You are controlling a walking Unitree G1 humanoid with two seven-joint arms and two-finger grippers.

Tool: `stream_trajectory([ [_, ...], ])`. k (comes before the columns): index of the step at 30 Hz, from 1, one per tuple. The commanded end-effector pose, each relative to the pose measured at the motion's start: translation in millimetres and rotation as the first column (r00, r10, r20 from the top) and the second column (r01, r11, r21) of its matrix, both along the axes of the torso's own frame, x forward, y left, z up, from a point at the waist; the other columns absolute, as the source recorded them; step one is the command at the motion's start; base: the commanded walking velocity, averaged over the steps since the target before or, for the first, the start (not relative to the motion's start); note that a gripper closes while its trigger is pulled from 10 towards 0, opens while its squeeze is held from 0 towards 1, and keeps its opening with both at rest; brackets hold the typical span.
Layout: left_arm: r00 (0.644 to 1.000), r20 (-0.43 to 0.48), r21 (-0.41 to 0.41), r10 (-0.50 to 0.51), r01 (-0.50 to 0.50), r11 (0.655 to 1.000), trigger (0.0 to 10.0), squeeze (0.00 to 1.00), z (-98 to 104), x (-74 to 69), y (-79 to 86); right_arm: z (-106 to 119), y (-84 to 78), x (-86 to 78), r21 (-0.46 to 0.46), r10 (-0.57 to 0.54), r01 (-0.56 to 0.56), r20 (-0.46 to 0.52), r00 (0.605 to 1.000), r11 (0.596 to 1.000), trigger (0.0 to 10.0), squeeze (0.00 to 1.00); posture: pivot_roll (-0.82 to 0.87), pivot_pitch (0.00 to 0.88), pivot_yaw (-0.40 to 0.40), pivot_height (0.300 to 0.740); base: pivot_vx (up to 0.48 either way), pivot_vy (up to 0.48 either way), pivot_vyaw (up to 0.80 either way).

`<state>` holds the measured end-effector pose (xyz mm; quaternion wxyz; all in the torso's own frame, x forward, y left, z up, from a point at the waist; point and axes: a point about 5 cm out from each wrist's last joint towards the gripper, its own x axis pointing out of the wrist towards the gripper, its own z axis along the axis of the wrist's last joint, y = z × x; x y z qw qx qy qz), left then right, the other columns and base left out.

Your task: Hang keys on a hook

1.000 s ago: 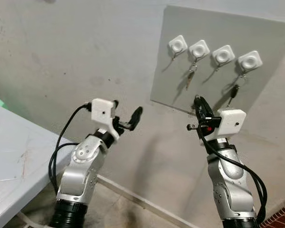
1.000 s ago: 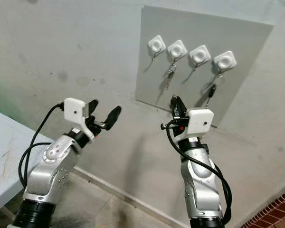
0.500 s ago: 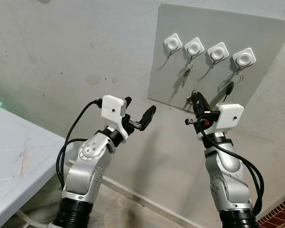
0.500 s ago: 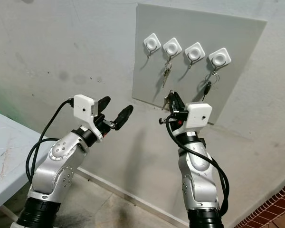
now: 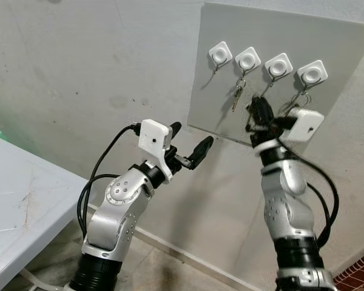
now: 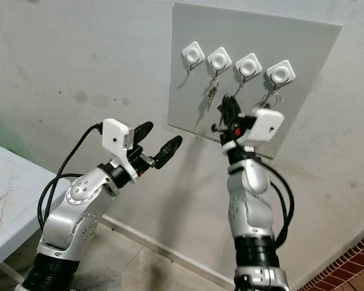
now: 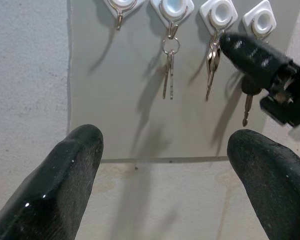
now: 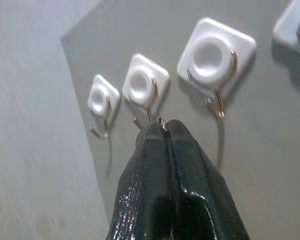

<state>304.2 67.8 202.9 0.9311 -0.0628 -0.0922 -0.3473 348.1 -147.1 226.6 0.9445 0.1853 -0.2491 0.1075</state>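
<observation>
A board (image 5: 327,73) hangs on the wall with four hooks (image 5: 249,59) in a row along its top. Keys (image 5: 238,96) hang from the second hook from the left. The right pincer (image 5: 255,110) is at the board, below the third hook; the left pincer (image 5: 191,145) is left of it, short of the board. A worktop (image 5: 18,206) stands at far left

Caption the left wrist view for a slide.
Open left claw faces a grey board with four white hooks; right claw holds keys at the third hook.
</observation>
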Motion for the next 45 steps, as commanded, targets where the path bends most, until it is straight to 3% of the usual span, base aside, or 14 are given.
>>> stream_trajectory([
  [1, 0.999, 0.031, -0.006, -0.019, 0.019, 1.000, 10.0, 0.00, 11, -1.4, -3.4, 6, -3.3, 3.4, 0.024, 0.007, -0.007, 0.018, 1.000, 1.000, 10.0, 0.00, 0.04, 0.005, -0.042, 0.740, 0.000, 0.000, 0.00],
  [11, 0.999, 0.025, -0.009, -0.022, 0.022, 1.000, 10.0, 0.00, 11, -1.7, -3.6, 19, -5.6, 6.9, 0.110, 0.029, -0.036, 0.062, 0.998, 0.993, 10.0, 0.00, 0.03, 0.009, -0.040, 0.740, 0.000, 0.000, 0.00],
  [17, 1.000, 0.019, -0.011, -0.016, 0.016, 1.000, 10.0, 0.00, 11, -1.2, -2.6, 15, -7.2, 3.9, 0.133, 0.044, -0.052, 0.064, 0.997, 0.990, 10.0, 0.00, 0.03, 0.013, -0.040, 0.740, 0.000, 0.000, 0.00],
  [28, 1.000, 0.015, -0.018, -0.010, 0.011, 1.000, 10.0, 0.00, 12, -0.4, -1.3, 4, -6.8, -3.3, 0.299, 0.124, -0.130, 0.039, 0.992, 0.945, 10.0, 0.00, 0.03, 0.016, -0.036, 0.740, 0.000, 0.000, 0.00],
  [45, 1.000, 0.008, -0.026, -0.003, 0.003, 1.000, 10.0, 0.00, 13, 0.0, -0.1, 12, -11.4, -5.1, 0.336, 0.129, -0.150, 0.083, 0.988, 0.930, 10.0, 0.00, 0.04, 0.014, -0.037, 0.740, 0.000, 0.000, 0.00],
])
